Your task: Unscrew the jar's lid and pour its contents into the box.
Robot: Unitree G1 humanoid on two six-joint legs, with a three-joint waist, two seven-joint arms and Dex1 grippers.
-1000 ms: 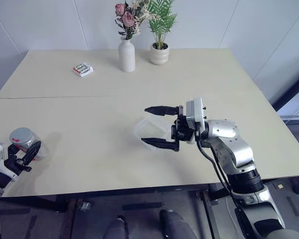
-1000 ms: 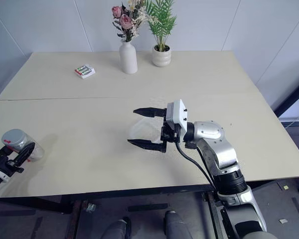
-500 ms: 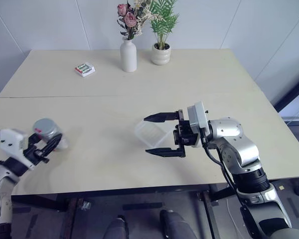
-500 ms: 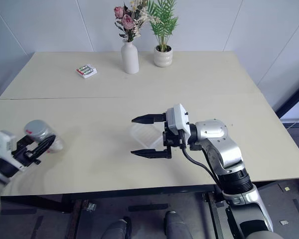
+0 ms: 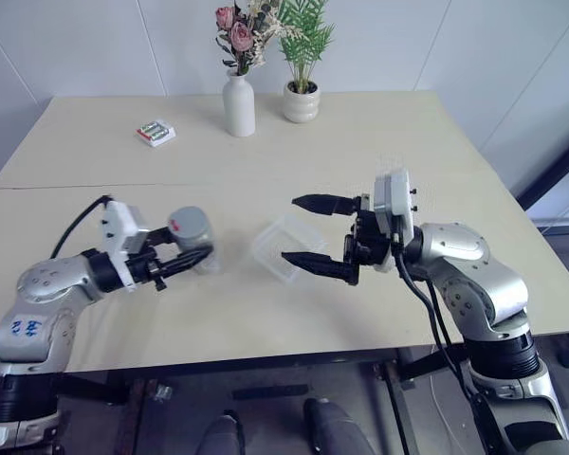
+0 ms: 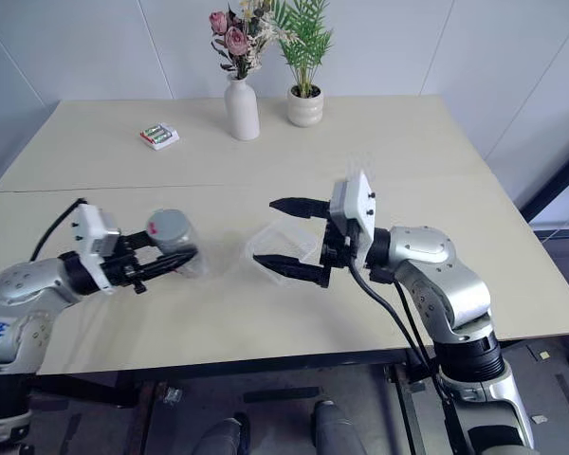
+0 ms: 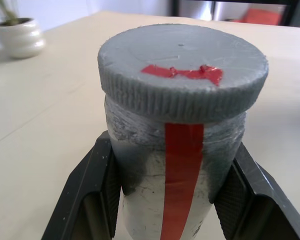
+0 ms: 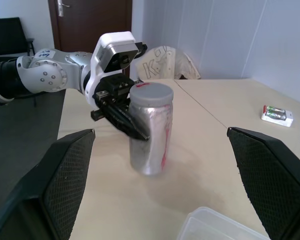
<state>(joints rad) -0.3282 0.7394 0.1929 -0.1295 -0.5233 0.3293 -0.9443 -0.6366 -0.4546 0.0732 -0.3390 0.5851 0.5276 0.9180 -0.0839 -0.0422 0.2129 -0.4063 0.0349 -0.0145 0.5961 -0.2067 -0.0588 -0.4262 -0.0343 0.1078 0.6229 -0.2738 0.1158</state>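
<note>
Between the two arms, just off the right gripper's [image 5: 315, 230] lower fingertip, sits the box [image 5: 286, 248], a shallow clear tray, empty and ready to receive. That gripper stands spread wide and holds nothing, aimed across at the jar [image 5: 191, 231]; I judge it is posed to take the lid [image 7: 182, 70]. Beyond the box, the left gripper [image 5: 192, 254] is clamped on the jar's body, gripping low so the cap stays free. The jar is a grey-silver cylinder with a ribbed grey lid screwed on and a red strip running down its side; its contents cannot be seen. Well behind both grippers, a white vase [image 5: 239, 104] stands at the table's [image 5: 408, 142] far edge.
</note>
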